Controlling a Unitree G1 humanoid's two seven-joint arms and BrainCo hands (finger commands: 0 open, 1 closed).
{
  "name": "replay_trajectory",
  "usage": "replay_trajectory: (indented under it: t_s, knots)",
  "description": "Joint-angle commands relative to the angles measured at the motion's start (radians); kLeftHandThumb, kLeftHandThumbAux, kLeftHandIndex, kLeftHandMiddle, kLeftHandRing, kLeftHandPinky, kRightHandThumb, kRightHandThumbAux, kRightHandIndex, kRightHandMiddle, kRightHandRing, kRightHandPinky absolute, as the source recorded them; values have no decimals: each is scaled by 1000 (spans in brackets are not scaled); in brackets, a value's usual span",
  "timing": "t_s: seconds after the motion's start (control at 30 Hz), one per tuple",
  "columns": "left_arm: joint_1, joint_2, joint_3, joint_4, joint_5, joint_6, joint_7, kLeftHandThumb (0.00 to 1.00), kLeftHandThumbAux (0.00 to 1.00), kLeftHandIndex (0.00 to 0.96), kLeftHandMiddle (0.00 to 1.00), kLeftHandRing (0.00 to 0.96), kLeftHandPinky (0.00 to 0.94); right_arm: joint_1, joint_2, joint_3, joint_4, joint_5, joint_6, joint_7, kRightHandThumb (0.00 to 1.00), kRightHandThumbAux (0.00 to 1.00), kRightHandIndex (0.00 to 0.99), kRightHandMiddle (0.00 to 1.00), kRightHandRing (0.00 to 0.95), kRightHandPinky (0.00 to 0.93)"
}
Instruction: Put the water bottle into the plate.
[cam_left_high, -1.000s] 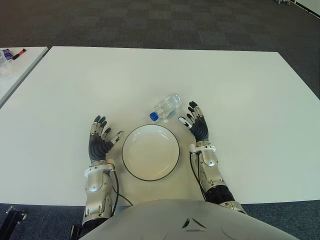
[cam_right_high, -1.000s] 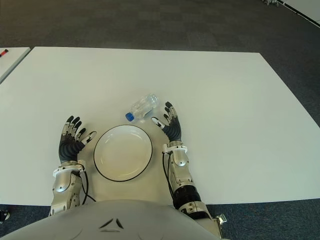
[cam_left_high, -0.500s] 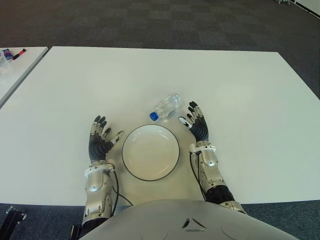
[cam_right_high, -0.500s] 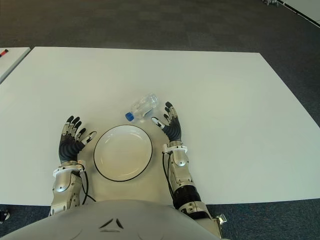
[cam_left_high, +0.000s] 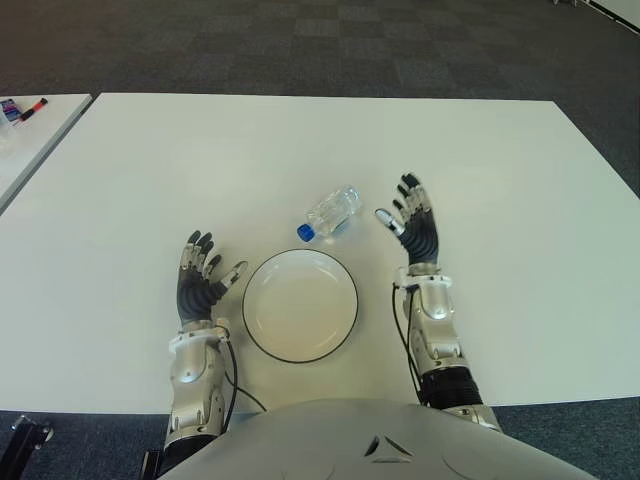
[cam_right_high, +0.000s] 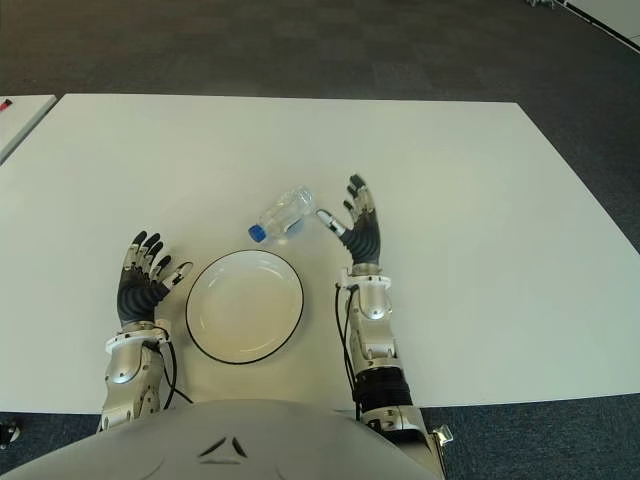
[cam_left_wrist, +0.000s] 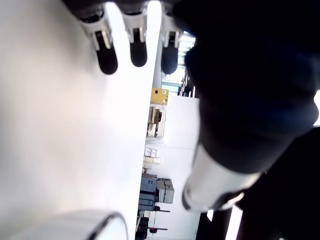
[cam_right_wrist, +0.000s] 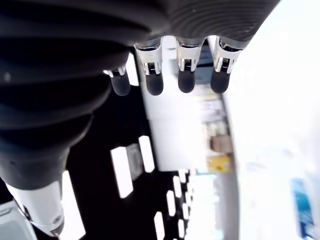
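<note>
Left hand (cam_left_high: 200, 280) is showing just left of the plate (cam_left_high: 300, 305), fingers spread and relaxed, holding nothing; can't tell if it's touching the table (cam_left_high: 520, 200). Plate is sitting empty on the white table, nearest the robot's body, between the two forearms. Right hand (cam_left_high: 415, 225) is showing to the right of the plate and a bit beyond its far rim, fingers (cam_right_wrist: 152, 82) extended and splayed, gripping nothing, thumb pointing toward the water bottle (cam_left_high: 330, 212). Water bottle is lying on its side on the table just past the plate's far rim, blue cap (cam_left_high: 305, 232) pointing toward the plate, not inside it. Bottle is lying near the right hand's thumb, a gap between them. Far beyond the plate, to the left, a second table edge with markers (cam_left_high: 25, 106) is showing.
</note>
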Motion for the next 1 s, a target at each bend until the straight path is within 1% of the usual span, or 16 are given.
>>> replay_trajectory:
  t_s: [0.03, 0.07, 0.1, 0.17, 0.2, 0.27, 0.37, 0.43, 0.5, 0.53, 0.63, 0.8, 0.87, 0.93, 1.0]
  knots:
    - [-10, -26, -13, 42, 3, 13, 9, 21, 974, 99, 131, 99, 125, -81, -39, -55, 22, -74, -88, -71, 0, 735, 0, 0, 0, 28]
    - [-12, -27, -13, 44, 1, 11, 9, 22, 975, 98, 130, 99, 125, -91, -43, -60, 34, -78, -104, -78, 0, 745, 2, 0, 0, 33]
    - [-13, -30, -14, 46, -3, 12, 8, 23, 975, 97, 129, 99, 125, -117, -57, -73, 59, -79, -130, -83, 0, 751, 3, 0, 0, 37]
    - [-17, -34, -15, 47, -9, 16, 8, 24, 974, 93, 126, 97, 124, -167, -86, -94, 108, -73, -171, -84, 0, 768, 6, 0, 0, 40]
    - [-18, -36, -16, 47, -10, 21, 10, 24, 974, 92, 124, 97, 124, -203, -110, -106, 145, -69, -205, -80, 0, 776, 7, 0, 0, 42]
    - [-21, -37, -19, 48, -8, 27, 14, 25, 972, 88, 120, 94, 122, -247, -139, -119, 198, -67, -257, -75, 0, 794, 9, 0, 0, 47]
    - [-23, -40, -24, 49, -4, 32, 20, 26, 972, 85, 115, 91, 122, -286, -165, -127, 270, -84, -323, -84, 0, 819, 9, 0, 0, 53]
    - [-24, -40, -28, 50, -6, 34, 21, 28, 972, 84, 114, 89, 121, -304, -177, -126, 307, -118, -363, -108, 0, 834, 7, 0, 0, 55]
    - [-25, -38, -31, 51, -8, 33, 22, 28, 971, 83, 114, 88, 120, -312, -182, -124, 328, -140, -389, -125, 0, 841, 5, 0, 0, 55]
    - [-24, -37, -33, 52, -7, 31, 23, 29, 970, 83, 114, 88, 119, -307, -184, -117, 328, -169, -401, -141, 0, 845, 5, 0, 0, 54]
    - [-25, -34, -37, 53, -5, 27, 24, 27, 963, 81, 113, 86, 117, -298, -184, -101, 326, -236, -421, -182, 0, 869, 1, 0, 0, 51]
    - [-24, -36, -41, 48, -1, 34, 35, 23, 966, 83, 113, 85, 115, -301, -237, -84, 327, -348, -405, -219, 0, 888, 0, 0, 0, 38]
    - [-24, -37, -42, 46, 0, 39, 40, 21, 968, 84, 114, 86, 115, -300, -248, -79, 323, -379, -399, -233, 0, 891, 0, 0, 0, 34]
    - [-24, -36, -42, 44, 5, 49, 51, 20, 972, 86, 115, 86, 115, -291, -272, -64, 296, -440, -384, -246, 0, 894, 0, 0, 0, 34]
    - [-24, -35, -43, 42, 8, 56, 58, 19, 978, 90, 120, 88, 116, -286, -288, -53, 282, -475, -375, -256, 0, 900, 0, 0, 0, 37]
